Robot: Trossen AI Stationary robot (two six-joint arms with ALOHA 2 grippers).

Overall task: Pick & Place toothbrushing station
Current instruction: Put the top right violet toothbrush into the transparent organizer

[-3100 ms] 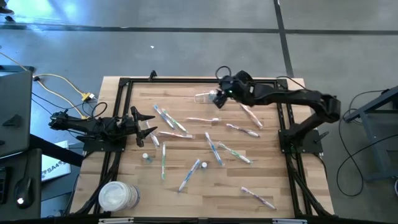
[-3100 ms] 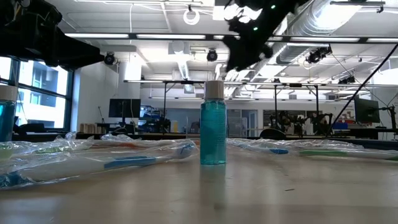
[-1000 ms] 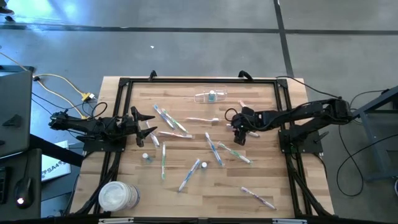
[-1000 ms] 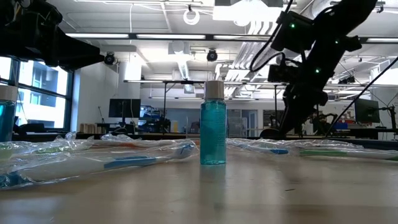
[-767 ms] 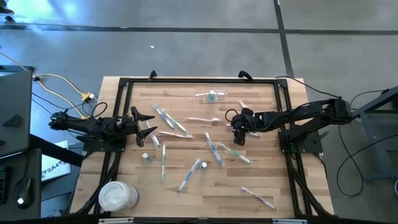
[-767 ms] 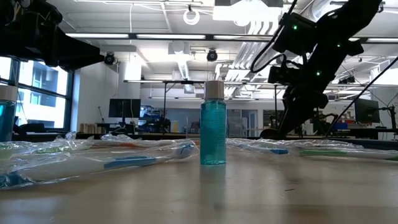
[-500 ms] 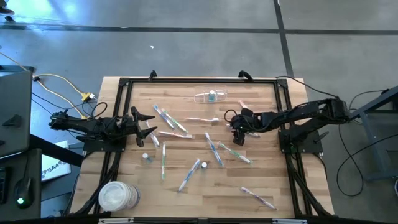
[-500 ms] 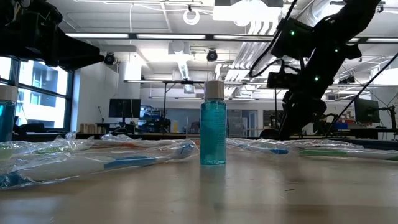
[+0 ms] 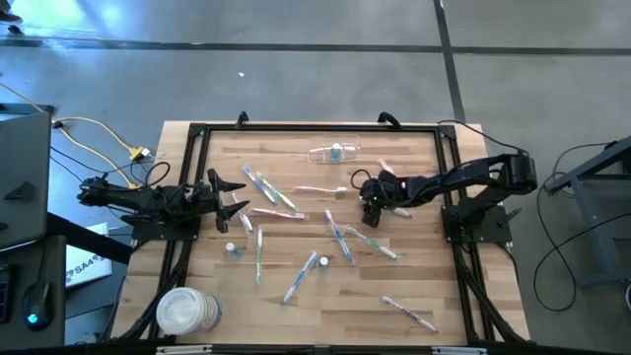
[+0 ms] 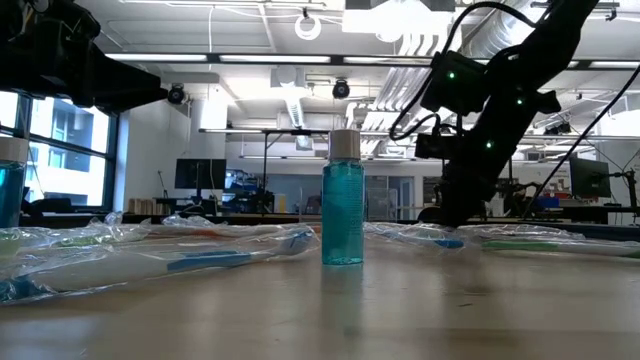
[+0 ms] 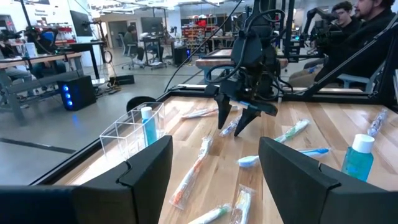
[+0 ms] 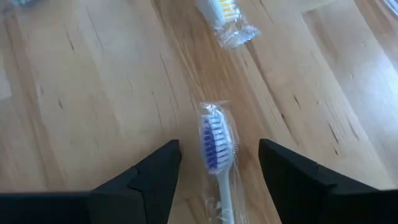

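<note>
Writing none legible; right end effector [image 12: 217,163] wide, straddling wrapped toothbrush [image 12: 214,149]; left wide.

Wrapped toothbrush [image 12: 217,163] handle cut off at the right wrist view's edge, between the dark fingers [image 12: 152,180].

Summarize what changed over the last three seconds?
The right gripper left the clear container at the far edge, swung back toward mid-table and lowered, open, over a wrapped blue-bristled toothbrush. Nothing grasped yet. The left gripper, the blue bottle and scattered toothbrushes stayed put.
</note>
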